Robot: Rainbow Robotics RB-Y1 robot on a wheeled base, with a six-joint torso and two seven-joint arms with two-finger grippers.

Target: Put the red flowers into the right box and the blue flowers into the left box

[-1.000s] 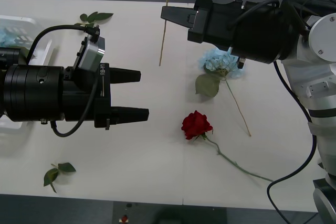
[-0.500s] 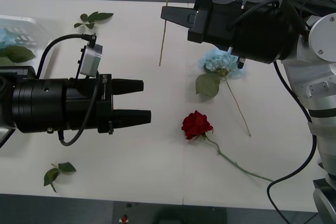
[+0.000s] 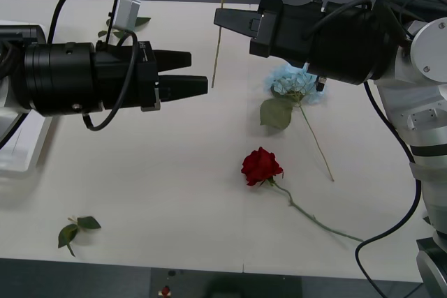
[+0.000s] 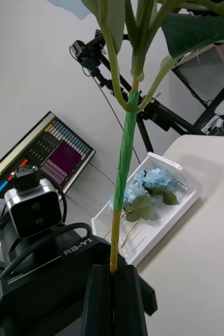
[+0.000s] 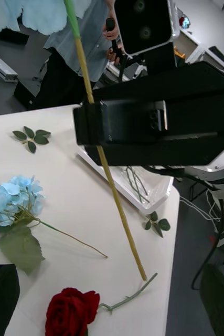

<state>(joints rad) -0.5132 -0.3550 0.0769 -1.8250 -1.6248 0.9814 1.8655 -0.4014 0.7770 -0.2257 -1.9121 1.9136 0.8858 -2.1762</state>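
Two grippers are held above the white desk (image 3: 174,193). The right gripper (image 3: 222,19), at the far edge near the middle, is pinched on the long stem of a blue flower (image 4: 123,157), which hangs upright with its tip well above the desk. The left gripper (image 3: 192,73) is spread and hovers over the desk's left half, pointing toward that stem. A second blue flower (image 3: 293,82) lies toward the right side, and a red rose (image 3: 261,165) lies near the middle, its stem trailing toward the near right corner. The left box (image 4: 159,210), at the left edge, is seen holding blue flowers.
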